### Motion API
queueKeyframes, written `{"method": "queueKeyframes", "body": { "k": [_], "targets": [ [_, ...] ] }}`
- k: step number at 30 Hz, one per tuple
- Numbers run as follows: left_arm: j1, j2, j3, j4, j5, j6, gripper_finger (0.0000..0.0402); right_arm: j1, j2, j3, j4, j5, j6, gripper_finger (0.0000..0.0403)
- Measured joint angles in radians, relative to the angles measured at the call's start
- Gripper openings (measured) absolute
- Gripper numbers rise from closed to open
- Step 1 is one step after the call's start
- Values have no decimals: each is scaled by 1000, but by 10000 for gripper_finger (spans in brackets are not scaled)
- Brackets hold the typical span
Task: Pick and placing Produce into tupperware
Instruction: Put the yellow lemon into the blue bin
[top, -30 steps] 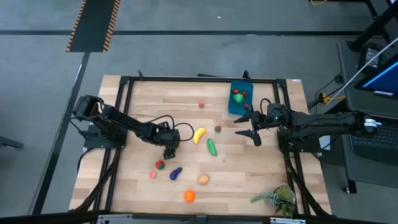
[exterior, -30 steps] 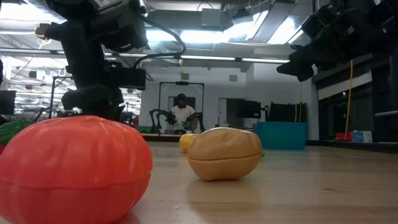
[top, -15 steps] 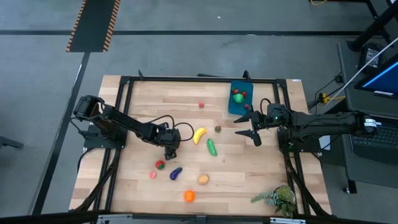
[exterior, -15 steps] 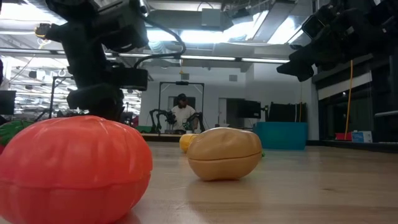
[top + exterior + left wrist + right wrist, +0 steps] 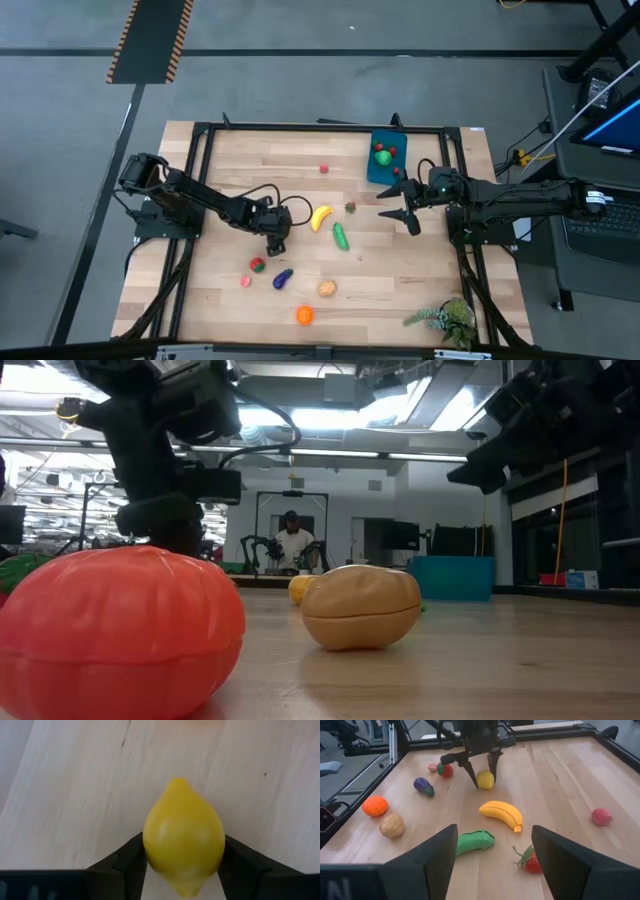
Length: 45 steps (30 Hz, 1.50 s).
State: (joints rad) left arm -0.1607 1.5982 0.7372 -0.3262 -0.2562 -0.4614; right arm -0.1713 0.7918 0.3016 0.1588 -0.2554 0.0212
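Yellow lemon (image 5: 183,845) pinched between the two dark fingers (image 5: 127,865) of the left tool (image 5: 479,774), low over the wooden surface (image 5: 230,180) near its middle; clamped at both flanks, pointed tip facing away from the wrist

Just beside that tool: yellow banana (image 5: 320,217), then green cucumber (image 5: 340,236) and a small strawberry (image 5: 351,207) a little farther toward the right arm

Nearer the front edge, spread apart: red-and-green piece (image 5: 256,265), pink piece (image 5: 245,281), purple eggplant (image 5: 283,278), tan nut-like piece (image 5: 327,288), orange piece (image 5: 304,315)

Small red piece (image 5: 324,169) alone toward the far edge

Blue tupperware (image 5: 384,170) at the far right of the surface, well apart from the lemon, holding a green piece (image 5: 383,156) and red pieces beside it

Right tool (image 5: 393,205) raised beside the tupperware, fingers (image 5: 432,857) spread wide with nothing between them, pointed toward the banana and cucumber

Leafy sprig (image 5: 445,318) at the near right corner
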Motion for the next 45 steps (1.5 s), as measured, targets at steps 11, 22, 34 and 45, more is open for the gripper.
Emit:
{"method": "queueKeyframes", "body": {
  "k": [11,22,34,45],
  "targets": [
    [12,-33,0,147,-15,75,189,0,0,0,-4,0,-3,257],
    [58,-151,1,398,-37,282,189,0,0,0,10,0,-3,257],
    [152,-159,1,757,102,505,189,0,0,0,47,0,-36,257],
    [229,-159,2,799,322,491,189,2,0,0,98,-1,-222,257]
  ]
}}
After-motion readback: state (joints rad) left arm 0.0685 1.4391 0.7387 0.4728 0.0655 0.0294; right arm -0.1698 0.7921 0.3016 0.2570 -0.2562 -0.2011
